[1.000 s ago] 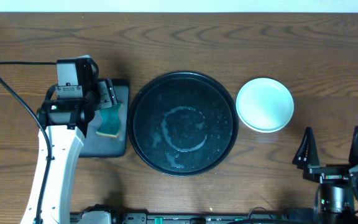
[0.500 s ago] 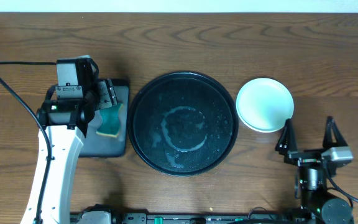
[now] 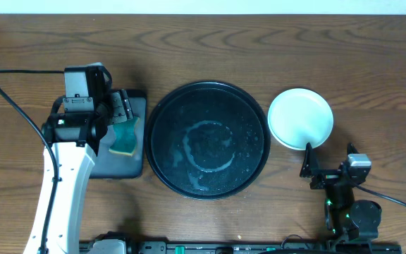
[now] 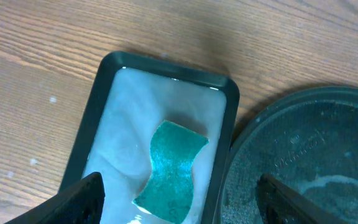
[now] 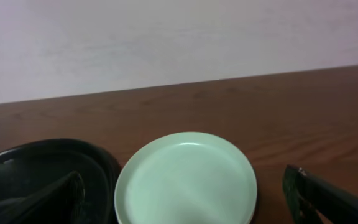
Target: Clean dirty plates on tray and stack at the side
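Overhead and wrist views of the workspace on a brown wooden table (image 3: 210,42). The round black tray (image 3: 162,106) lay at centre; its floor bore a pale ring of film and scattered droplets. The plates (image 3: 300,118) sat on the table just right of the tray, close to its rim. Only the pale mint top plate showed its face, and how many lay beneath it could not be told.

Left of the round tray, almost touching it, lay a small black rectangular tray (image 3: 111,168) holding whitish liquid and a green sponge (image 4: 173,168). In the overhead view a yellow layer showed on the sponge.

The left gripper (image 4: 179,185) hung over the rectangular tray with its jaws spread wide. One finger stood at each side of the sponge, and neither touched it.

The right gripper (image 3: 328,168) was well above the table's right side, just in front of the plates. Its jaws were also spread wide and held nothing. In the right wrist view the top plate appeared between the two fingertips, beyond them and apart from both.
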Action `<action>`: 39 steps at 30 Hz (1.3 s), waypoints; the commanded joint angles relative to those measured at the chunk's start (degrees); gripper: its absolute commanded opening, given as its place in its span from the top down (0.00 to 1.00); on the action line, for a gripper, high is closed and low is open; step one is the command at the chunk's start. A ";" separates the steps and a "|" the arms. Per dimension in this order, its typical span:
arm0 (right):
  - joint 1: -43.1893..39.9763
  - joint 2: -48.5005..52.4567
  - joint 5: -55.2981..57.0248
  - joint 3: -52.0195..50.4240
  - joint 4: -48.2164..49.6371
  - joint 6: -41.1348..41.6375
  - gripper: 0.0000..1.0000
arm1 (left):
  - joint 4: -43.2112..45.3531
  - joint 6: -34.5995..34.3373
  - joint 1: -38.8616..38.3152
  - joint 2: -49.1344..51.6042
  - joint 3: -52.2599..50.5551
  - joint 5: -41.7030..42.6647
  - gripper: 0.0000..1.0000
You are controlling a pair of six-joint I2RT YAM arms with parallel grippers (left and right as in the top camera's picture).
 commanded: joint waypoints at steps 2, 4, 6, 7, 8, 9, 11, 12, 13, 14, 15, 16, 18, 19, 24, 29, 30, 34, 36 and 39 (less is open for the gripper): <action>0.59 -0.46 0.37 -0.09 -0.28 -6.47 0.01 | 0.00 -0.11 0.17 0.15 0.90 -0.09 0.22; 1.07 -0.46 0.37 -0.09 -0.26 -7.08 0.01 | 0.00 -0.11 0.17 0.15 0.90 -0.09 0.22; 1.42 -0.46 0.37 -0.09 -0.26 -7.04 0.01 | 0.00 -0.11 0.17 0.15 0.90 -0.09 0.22; 1.60 -0.46 0.37 -0.09 -0.26 -7.02 0.01 | 0.00 -0.11 0.17 0.15 0.90 -0.09 0.22; 1.77 -0.46 0.37 -0.09 -0.26 -7.04 0.01 | 0.00 -0.11 0.17 0.15 0.90 -0.09 0.22; 1.95 -0.46 0.39 -0.09 -0.26 -7.06 0.01 | 0.00 -0.11 0.17 0.15 0.90 -0.09 0.22; 2.01 -0.46 0.37 -0.09 -0.26 -7.63 0.01 | 0.00 -0.11 0.17 0.15 0.90 -0.09 0.22; 2.03 -0.46 0.37 -0.09 -0.28 -7.63 0.01 | 0.00 -0.11 0.17 0.15 0.90 -0.09 0.22; 2.01 -0.46 0.35 -0.09 -0.26 -7.61 0.01 | 0.00 -0.11 0.17 0.15 0.90 -0.09 0.22; 2.01 -0.46 0.22 -0.09 -0.26 -7.48 0.01 | 0.00 -0.11 0.17 0.15 0.90 -0.09 0.22; 2.01 -0.46 0.15 -0.09 -0.26 -7.41 0.01 | -0.02 -0.11 0.17 0.15 0.90 -0.09 0.22; 1.99 -0.46 0.22 -0.09 -0.26 -7.41 0.01 | 0.00 -0.11 0.17 0.15 0.90 -0.09 0.22; 1.97 -0.46 0.17 -0.09 -0.26 -7.41 0.01 | 0.00 -0.11 0.17 0.15 0.90 -0.09 0.22; 1.97 -0.46 0.17 -0.09 -0.26 -7.41 0.01 | 0.00 -0.11 0.17 0.15 0.90 -0.09 0.22; 1.97 -0.46 0.17 -0.09 -0.26 -7.41 0.01 | 0.00 -0.11 0.17 0.15 0.90 -0.09 0.22; 1.97 -0.44 0.20 -0.09 -0.26 -7.41 0.01 | -0.02 -0.11 0.17 0.15 0.90 -0.09 0.22; 1.97 -0.44 0.17 -0.09 -0.26 -7.41 0.01 | 0.00 -0.11 0.17 0.15 0.90 -0.09 0.22; 1.97 -0.44 0.20 -0.09 -0.26 -7.41 0.01 | -0.02 -0.11 0.17 0.15 0.90 -0.09 0.22; 1.97 -0.42 0.17 -0.09 -0.26 -7.41 0.01 | 0.00 -0.11 0.17 0.15 0.90 -0.09 0.22; 1.97 -0.42 0.17 -0.09 -0.26 -7.41 0.01 | 0.00 -0.11 0.17 0.15 0.90 -0.09 0.22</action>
